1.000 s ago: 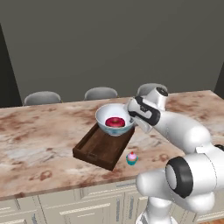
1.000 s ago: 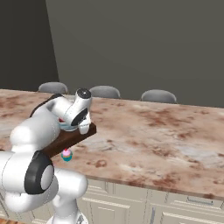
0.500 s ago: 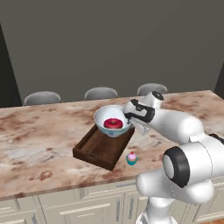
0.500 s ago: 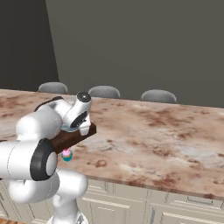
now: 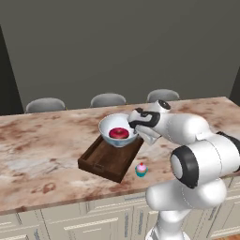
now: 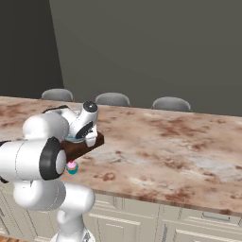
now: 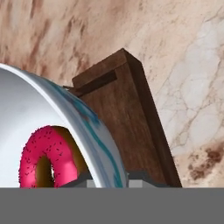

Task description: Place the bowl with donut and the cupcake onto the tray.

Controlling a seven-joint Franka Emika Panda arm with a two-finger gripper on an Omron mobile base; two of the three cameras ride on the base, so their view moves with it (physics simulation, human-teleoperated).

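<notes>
From the left base view, we see the white bowl (image 5: pixel 117 130) carried at its right rim by the gripper (image 5: pixel 136 126), hanging over the far end of the dark wooden tray (image 5: pixel 101 161), with the red-pink donut (image 5: pixel 119 133) lying in its bottom; whether the bowl's base already touches the tray we cannot tell. The cupcake (image 5: pixel 141 169) stands on the marbled surface (image 5: pixel 42 154) just beside the tray's near right corner, apart from it. We judge the bowl stiff, smooth and breakable, best held by the rim as here and kept level so the loose donut does not slide; the cupcake looks light and soft on top, better taken by its teal wrapper. Three grey chair backs (image 5: pixel 108 100) line the far edge, well clear of the work. From the right base view, the arm covers most of the bowl, a corner of the tray (image 6: pixel 92 142) juts out beyond the wrist, and the cupcake (image 6: pixel 72 167) sits low beside the robot's own elbow, which we judge could crowd a reach for it. From the hand view, the bowl's blue-patterned wall (image 7: pixel 94 131) runs down between the fingers, which are clamped on the rim, the donut (image 7: pixel 43 155) inside and the tray's end (image 7: pixel 127 118) beyond on the surface (image 7: pixel 188 65).
</notes>
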